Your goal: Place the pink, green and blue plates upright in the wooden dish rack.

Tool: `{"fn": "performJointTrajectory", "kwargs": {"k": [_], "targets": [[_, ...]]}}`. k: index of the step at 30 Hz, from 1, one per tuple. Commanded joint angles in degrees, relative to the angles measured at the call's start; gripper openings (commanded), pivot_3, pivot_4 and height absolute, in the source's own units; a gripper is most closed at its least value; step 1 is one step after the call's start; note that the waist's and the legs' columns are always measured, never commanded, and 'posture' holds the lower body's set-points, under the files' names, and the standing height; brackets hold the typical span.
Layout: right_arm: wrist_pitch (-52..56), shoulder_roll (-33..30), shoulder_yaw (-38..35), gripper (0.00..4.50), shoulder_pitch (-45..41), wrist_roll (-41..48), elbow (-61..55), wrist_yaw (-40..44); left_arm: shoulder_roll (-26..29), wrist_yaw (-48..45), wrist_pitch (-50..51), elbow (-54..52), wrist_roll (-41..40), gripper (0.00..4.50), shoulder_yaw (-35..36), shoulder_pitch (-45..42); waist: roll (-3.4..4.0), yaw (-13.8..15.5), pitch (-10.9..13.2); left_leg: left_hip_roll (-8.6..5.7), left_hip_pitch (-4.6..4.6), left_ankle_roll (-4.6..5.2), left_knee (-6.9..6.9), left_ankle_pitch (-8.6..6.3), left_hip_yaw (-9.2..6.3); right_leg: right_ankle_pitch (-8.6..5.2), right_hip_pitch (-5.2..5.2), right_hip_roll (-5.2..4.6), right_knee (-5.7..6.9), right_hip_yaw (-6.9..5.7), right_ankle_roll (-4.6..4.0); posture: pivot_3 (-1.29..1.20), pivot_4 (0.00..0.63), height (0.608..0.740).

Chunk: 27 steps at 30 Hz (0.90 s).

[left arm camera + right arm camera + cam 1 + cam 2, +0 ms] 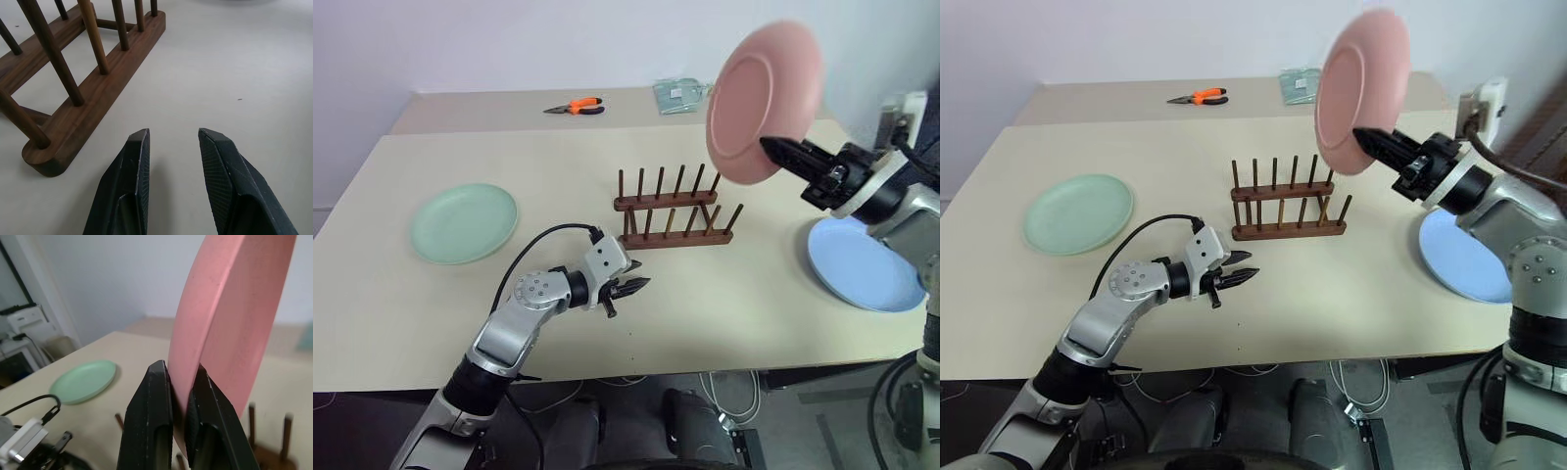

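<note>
Beige table [724, 304] before a pale wall; landmark for all entries: wooden dish rack [672, 211], mid-table, all slots vacant.

Item 1, pink plate [764, 101]: airborne, nearly upright, above and to the right of the rack, pinched at its lower rim by the right gripper [781, 150], whose two fingers clamp either face of the rim.

Item 2, green plate [463, 222]: flat on the table, well to the left of the rack.

Item 3, blue plate [862, 264]: flat, to the right of the rack, under the right arm.

Item 4, left gripper [628, 286]: just in front of the rack's near left end, fingers partly apart, grasping nothing.

Sundries: orange-handled pliers [578, 106] and a clear packet [679, 95], both far behind the rack.

Hazards, as judged: the hold is a narrow pinch on the rim, so the plate may pivot or slip on descent; a rim meeting peg tops rather than a gap could shove or tip the light rack.

Pose: right arm reaches in from the right, gripper angled up and inward; left forearm low, gripper pointed rackward and slightly down.
</note>
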Motion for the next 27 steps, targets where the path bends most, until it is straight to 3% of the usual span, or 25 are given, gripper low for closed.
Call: {"fn": "performJointTrajectory", "kwargs": {"k": [1,6,9,12,13,16,18,19,20,22,27], "targets": [[1.07,0.72,-0.22,0.06,-1.44,-0.47,0.24,-0.70,0.27,0.38,-0.77,-2.57,-0.54,1.57,1.47,0.41,0.00,-0.02,0.00,0.00,0.00,0.00,-0.03,0.00,0.00,0.00,-0.02,0.00,0.00,0.00,0.01,0.00,0.150,0.740],[0.41,1.72,2.58,0.06,-2.39,-6.89,4.32,-1.76,0.36,0.88,-0.29,-3.38,-0.72,1.57,1.83,0.79,0.00,-0.07,0.00,0.00,0.02,0.00,0.00,0.00,0.06,-0.02,-0.01,0.00,0.00,0.01,0.03,0.00,0.150,0.740],[-0.72,1.47,4.52,1.04,-2.05,-10.91,5.68,0.01,0.43,0.85,-0.17,-3.53,-0.65,1.57,2.08,0.91,0.00,-0.12,0.00,0.00,0.01,0.00,-0.01,0.00,0.07,-0.03,-0.02,0.00,0.01,0.01,0.06,0.00,0.150,0.740],[-4.81,1.81,4.94,2.52,-2.03,-15.36,4.19,0.28,0.22,0.56,1.43,-3.67,-2.24,1.57,3.05,1.08,0.01,-0.12,0.00,0.00,-0.01,0.00,-0.02,0.00,0.07,0.00,-0.04,0.00,0.00,0.01,0.08,0.00,0.150,0.740],[-8.71,1.34,5.19,3.00,-2.30,-18.86,3.40,0.23,-0.21,1.26,2.83,-3.44,-3.31,1.82,4.42,1.01,0.01,-0.12,0.00,0.00,-0.01,0.00,-0.02,0.00,0.07,0.00,-0.04,0.00,0.00,0.01,0.09,0.00,0.150,0.740],[-16.89,-0.25,5.26,3.01,-3.78,-26.49,2.97,0.24,-0.99,3.60,3.77,-2.88,-4.93,2.85,8.47,0.73,0.03,-0.17,0.01,0.00,0.00,0.00,0.00,0.00,0.07,-0.06,-0.04,0.00,0.00,0.01,0.19,0.00,0.150,0.740],[-18.00,-1.92,3.75,3.01,-6.13,-27.63,3.48,0.87,-2.82,10.03,3.94,-0.89,-5.46,3.81,15.45,-0.90,0.06,-0.26,0.03,0.00,-0.01,-0.01,0.00,0.00,0.09,-0.07,-0.06,0.00,0.01,0.01,0.27,0.00,0.150,0.740],[-18.34,-2.66,3.05,3.21,-7.29,-27.87,3.51,1.24,-3.39,14.72,3.92,0.99,-4.54,4.30,19.33,-2.22,0.04,-0.26,0.03,0.00,0.00,-0.01,-0.01,0.01,0.08,-0.04,-0.07,0.00,0.01,0.01,0.31,0.00,0.150,0.740],[-19.01,-3.31,2.72,3.50,-8.15,-28.28,3.37,1.83,-3.71,18.92,4.05,2.89,-3.67,4.50,22.73,-3.46,0.03,-0.25,0.04,0.02,0.00,-0.01,-0.01,0.01,0.06,0.00,-0.07,0.01,0.02,0.00,0.35,0.00,0.150,0.740],[-21.66,-4.49,3.06,4.29,-9.45,-30.57,3.06,2.96,-3.74,26.60,3.47,6.53,-2.41,4.50,29.18,-5.79,-0.02,-0.36,0.00,0.04,0.02,-0.01,-0.03,0.01,0.01,0.03,-0.07,0.04,0.03,-0.04,0.36,0.00,0.150,0.740],[-24.43,-4.41,6.45,4.41,-12.35,-31.87,-2.15,6.83,-1.61,47.62,6.74,11.83,3.45,4.50,43.34,-10.66,-0.07,-1.13,0.02,0.01,0.01,-0.03,-0.08,0.01,0.03,0.07,-0.07,0.02,0.00,-0.02,0.33,0.00,0.150,0.740]]}}
